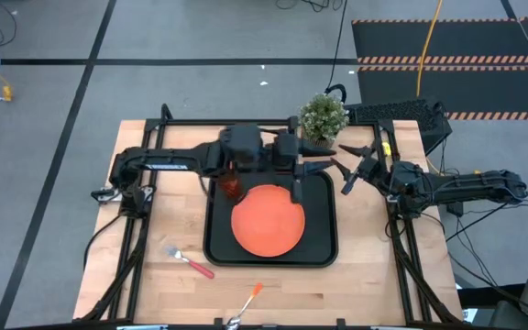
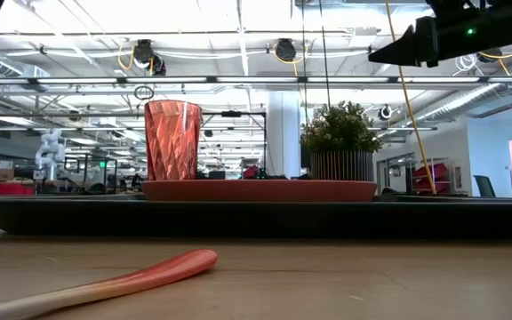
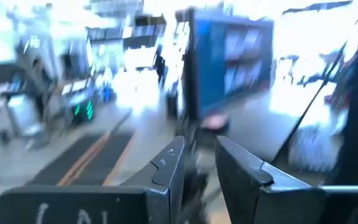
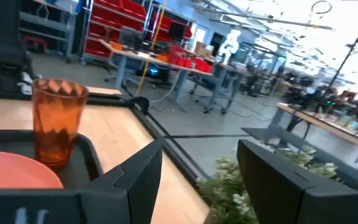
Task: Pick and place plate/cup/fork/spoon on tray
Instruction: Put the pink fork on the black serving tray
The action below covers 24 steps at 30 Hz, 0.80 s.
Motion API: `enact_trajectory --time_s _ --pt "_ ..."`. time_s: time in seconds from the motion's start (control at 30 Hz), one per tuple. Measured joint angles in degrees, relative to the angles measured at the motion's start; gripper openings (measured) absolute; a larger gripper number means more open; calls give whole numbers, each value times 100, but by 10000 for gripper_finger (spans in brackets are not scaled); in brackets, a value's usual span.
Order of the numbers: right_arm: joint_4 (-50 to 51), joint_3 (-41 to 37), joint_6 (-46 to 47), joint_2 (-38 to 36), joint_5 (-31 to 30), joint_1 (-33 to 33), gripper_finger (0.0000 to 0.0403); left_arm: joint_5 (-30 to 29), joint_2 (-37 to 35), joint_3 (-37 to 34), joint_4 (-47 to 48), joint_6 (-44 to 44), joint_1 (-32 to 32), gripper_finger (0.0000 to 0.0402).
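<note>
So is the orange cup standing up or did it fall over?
Standing up. In the low view the cup stands straight, open end up, on the tray beside the plate. The right wrist view shows it upright too.

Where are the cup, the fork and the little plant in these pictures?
cup (image 2: pixel 172 140), low view, middle of its faceted wall.
fork (image 1: pixel 192 262), high view, on its pinkish-red handle.
plant (image 1: pixel 323 115), high view, centre of its foliage.
</note>
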<state>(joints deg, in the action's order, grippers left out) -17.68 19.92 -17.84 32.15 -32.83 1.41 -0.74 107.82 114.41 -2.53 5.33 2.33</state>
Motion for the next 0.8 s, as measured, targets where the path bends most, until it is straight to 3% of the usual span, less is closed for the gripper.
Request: enact_trajectory --time_s 0.1,0.27,0.33,0.43,0.5,0.67,0.8 --pt "23 1 55 34 10 0 203 97 -1 3 -177 -5 83 95" --pt "218 0 164 34 -1 0 203 35 6 3 582 161 416 94" --pt "303 0 173 32 -11 0 203 -453 -13 3 1220 344 654 94" --pt "371 0 178 32 -27 0 203 -1720 -35 -2 2127 514 1044 94" --pt "384 0 215 32 -32 0 203 -2125 -63 -3 2381 388 1269 94" --pt "138 0 33 19 -161 0 203 -2047 -183 5 1670 125 1626 94" --pt "-242 0 -357 -5 -167 11 203 -2074 -225 7 2401 -986 1627 94"
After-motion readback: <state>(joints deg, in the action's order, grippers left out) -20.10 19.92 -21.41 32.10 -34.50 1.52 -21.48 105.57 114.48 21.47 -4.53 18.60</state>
